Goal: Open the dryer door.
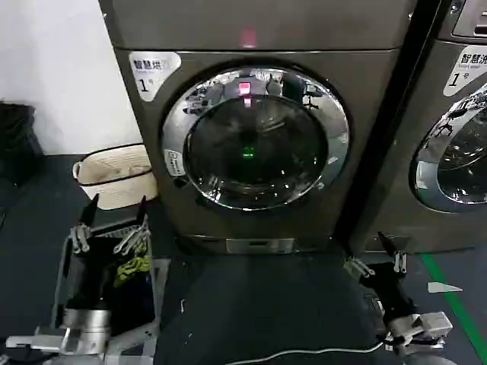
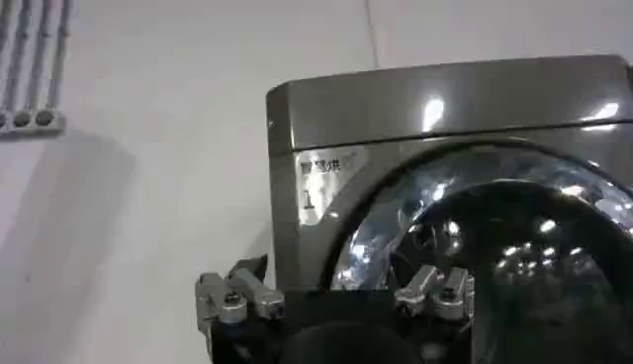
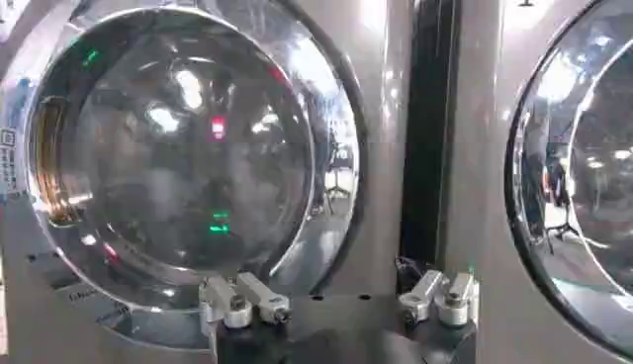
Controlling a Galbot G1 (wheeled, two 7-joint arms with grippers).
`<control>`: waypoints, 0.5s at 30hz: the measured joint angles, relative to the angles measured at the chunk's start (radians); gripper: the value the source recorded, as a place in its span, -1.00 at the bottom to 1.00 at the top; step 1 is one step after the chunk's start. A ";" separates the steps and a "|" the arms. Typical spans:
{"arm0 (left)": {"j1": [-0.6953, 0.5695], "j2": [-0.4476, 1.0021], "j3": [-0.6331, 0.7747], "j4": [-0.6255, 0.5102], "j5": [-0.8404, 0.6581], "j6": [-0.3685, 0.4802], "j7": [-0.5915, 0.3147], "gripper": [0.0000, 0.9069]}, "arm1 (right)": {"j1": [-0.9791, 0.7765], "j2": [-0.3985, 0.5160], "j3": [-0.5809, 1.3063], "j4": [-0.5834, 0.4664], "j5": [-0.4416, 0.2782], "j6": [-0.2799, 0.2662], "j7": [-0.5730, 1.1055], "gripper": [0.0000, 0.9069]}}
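The dryer (image 1: pixel 259 30) stands straight ahead, dark grey-bronze, with a pink light above its door. The dryer door (image 1: pixel 255 137) lies shut against the front; a wide chrome ring frames its dark glass. In the left wrist view the door (image 2: pixel 514 247) fills one side, in the right wrist view the door (image 3: pixel 168 148) looms large. My left gripper (image 1: pixel 116 207) hangs low to the left of the machine, open and holding nothing, its jaws (image 2: pixel 336 287) wide apart. Low on the right, my right gripper (image 1: pixel 378 255) is open too, and from the wrist the right gripper (image 3: pixel 336 297) faces the door's lower edge.
A second similar machine (image 1: pixel 456 137) stands close on the right, across a dark gap (image 3: pixel 430 129). A white woven basket (image 1: pixel 114 175) sits on the floor at the left. Below my left arm is a dark bin (image 1: pixel 114 281). Green floor tape (image 1: pixel 449 296) runs at the right.
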 joint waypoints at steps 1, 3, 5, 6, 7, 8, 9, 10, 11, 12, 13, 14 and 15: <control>0.000 0.001 0.000 0.000 0.000 0.000 0.000 1.00 | 0.003 -0.006 -0.003 0.000 0.000 0.014 -0.003 1.00; 0.000 0.002 0.001 0.001 0.000 0.000 0.001 1.00 | 0.014 -0.022 -0.012 -0.008 -0.002 0.039 0.002 1.00; -0.002 0.004 0.001 0.002 -0.008 0.000 0.002 1.00 | 0.026 -0.041 -0.022 -0.022 -0.002 0.052 -0.003 1.00; -0.003 0.006 0.002 0.002 -0.016 0.000 0.002 1.00 | 0.033 -0.051 -0.029 -0.030 0.000 0.058 -0.007 1.00; -0.004 0.009 0.003 0.002 -0.021 0.000 0.002 1.00 | 0.039 -0.061 -0.034 -0.038 0.001 0.065 -0.012 1.00; -0.005 0.014 0.005 0.002 -0.022 0.000 0.003 1.00 | 0.049 -0.073 -0.043 -0.048 0.002 0.072 -0.015 1.00; -0.004 0.017 0.005 0.001 -0.022 0.000 0.003 1.00 | 0.060 -0.085 -0.050 -0.057 0.007 0.077 -0.019 1.00; -0.004 0.022 0.005 0.000 -0.022 0.000 0.004 1.00 | 0.072 -0.100 -0.061 -0.068 0.024 0.086 -0.027 1.00; -0.004 0.025 0.005 -0.002 -0.021 0.000 0.005 1.00 | 0.084 -0.114 -0.069 -0.077 0.036 0.090 -0.031 1.00; -0.005 0.027 0.004 -0.003 -0.021 0.000 0.005 1.00 | 0.096 -0.131 -0.079 -0.087 0.049 0.098 -0.036 1.00; -0.007 0.032 0.005 -0.003 -0.021 0.000 0.006 1.00 | 0.110 -0.149 -0.090 -0.097 0.062 0.110 -0.042 1.00; -0.009 0.034 0.005 -0.004 -0.020 0.000 0.006 1.00 | 0.127 -0.172 -0.103 -0.108 0.073 0.122 -0.046 1.00; -0.011 0.035 0.005 -0.004 -0.020 0.000 0.006 1.00 | 0.142 -0.192 -0.116 -0.120 0.083 0.139 -0.049 1.00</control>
